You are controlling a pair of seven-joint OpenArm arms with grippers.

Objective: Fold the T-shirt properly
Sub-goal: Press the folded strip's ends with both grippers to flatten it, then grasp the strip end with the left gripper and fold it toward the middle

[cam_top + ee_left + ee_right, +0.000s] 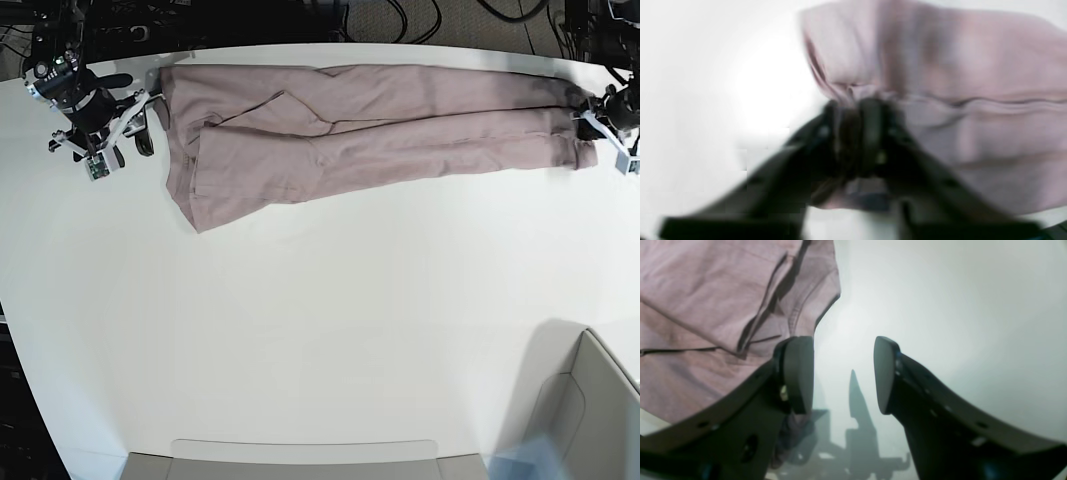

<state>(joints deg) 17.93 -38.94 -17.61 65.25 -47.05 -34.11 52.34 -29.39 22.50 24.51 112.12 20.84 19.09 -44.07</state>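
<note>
The dusty-pink T-shirt lies stretched in a long, wrinkled band along the far side of the white table. In the blurred left wrist view, my left gripper has its dark fingers drawn together on a bunched edge of the T-shirt. In the base view, that left gripper sits at the shirt's right end. My right gripper is open with only bare table between its pads. The T-shirt lies just beside and behind its left finger. Seen from the base, this right gripper is at the shirt's left end.
A grey bin stands at the near right corner. A flat grey tray lies along the near edge. Dark cables run behind the table's far edge.
</note>
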